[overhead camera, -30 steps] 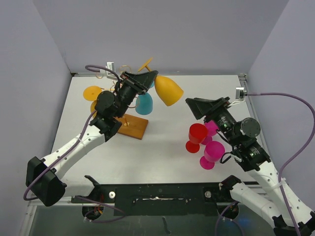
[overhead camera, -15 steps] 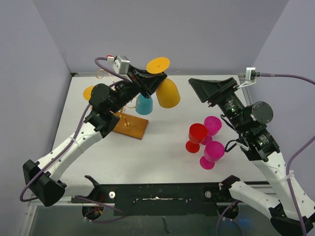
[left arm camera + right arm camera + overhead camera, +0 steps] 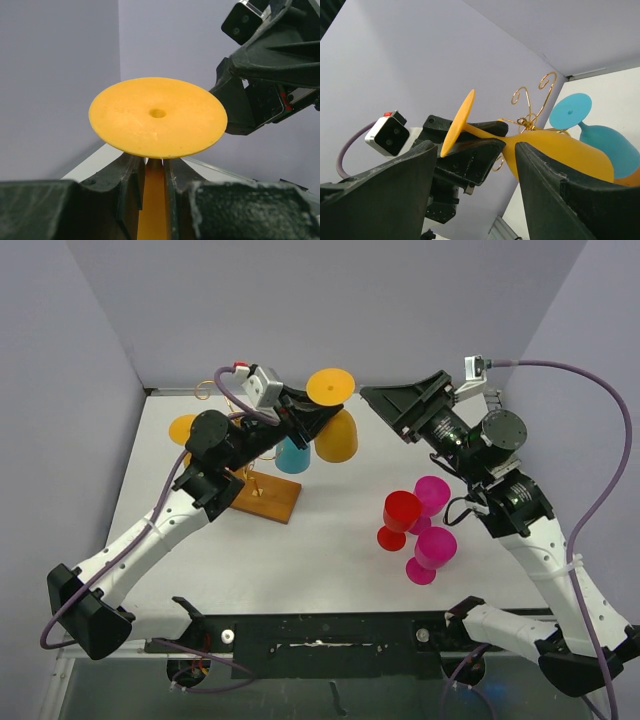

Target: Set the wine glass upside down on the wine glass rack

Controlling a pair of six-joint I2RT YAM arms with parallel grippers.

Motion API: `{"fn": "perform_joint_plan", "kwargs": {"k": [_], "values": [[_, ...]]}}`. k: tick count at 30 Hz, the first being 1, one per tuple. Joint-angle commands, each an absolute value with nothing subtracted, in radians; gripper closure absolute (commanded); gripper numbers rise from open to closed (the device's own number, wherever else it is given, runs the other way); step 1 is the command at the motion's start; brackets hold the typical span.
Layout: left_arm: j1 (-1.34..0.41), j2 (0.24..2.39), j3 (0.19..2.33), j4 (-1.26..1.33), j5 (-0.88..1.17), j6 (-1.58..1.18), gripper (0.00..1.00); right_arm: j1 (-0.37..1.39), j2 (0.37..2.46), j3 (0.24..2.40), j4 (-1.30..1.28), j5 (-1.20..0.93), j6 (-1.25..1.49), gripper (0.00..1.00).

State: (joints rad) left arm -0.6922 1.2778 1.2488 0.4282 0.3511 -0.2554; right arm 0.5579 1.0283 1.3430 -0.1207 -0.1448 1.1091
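The wine glass rack (image 3: 275,500), gold wire curls on a wooden base, carries a blue glass (image 3: 293,454) hung bowl-down and a second orange glass (image 3: 186,428) on its far left side; no writing can be read anywhere. The task's wine glass (image 3: 337,436) is opaque orange-yellow, with a flat round foot (image 3: 157,117) dimpled at its centre; it is held in the air, inverted and tilted, foot uppermost, its bowl just beside the blue glass, though whether they touch cannot be told. The left gripper (image 3: 154,172) pinches its thin stem (image 3: 154,205) just under the foot; the right gripper (image 3: 398,405) hovers close by with fingers open and closing on this glass. A red glass (image 3: 401,512) and magenta glasses (image 3: 435,548) stand clustered on the white table (image 3: 330,540), under the right arm.
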Motion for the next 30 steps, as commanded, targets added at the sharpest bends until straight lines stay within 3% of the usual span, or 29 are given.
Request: {"fn": "perform_joint_plan", "kwargs": {"k": [1, 15, 23, 26, 30], "values": [[-0.699, 1.272, 1.245, 0.438, 0.407, -0.215, 0.89, 0.558, 1.068, 1.414, -0.188, -0.191, 1.198, 0.38], [-0.704, 1.211, 1.189, 0.339, 0.411, -0.179, 0.89, 0.606, 1.073, 1.358, -0.262, -0.192, 1.328, 0.69], [-0.703, 1.193, 1.162, 0.321, 0.401, -0.185, 0.89, 0.609, 1.072, 1.345, -0.274, -0.195, 1.366, 0.96], [-0.703, 1.176, 1.149, 0.313, 0.374, -0.209, 0.79, 0.61, 1.071, 1.346, -0.284, -0.193, 1.376, 1.0], [-0.703, 1.142, 1.142, 0.251, 0.336, -0.257, 0.57, 0.61, 1.056, 1.346, -0.302, -0.169, 1.392, 1.0]]}}
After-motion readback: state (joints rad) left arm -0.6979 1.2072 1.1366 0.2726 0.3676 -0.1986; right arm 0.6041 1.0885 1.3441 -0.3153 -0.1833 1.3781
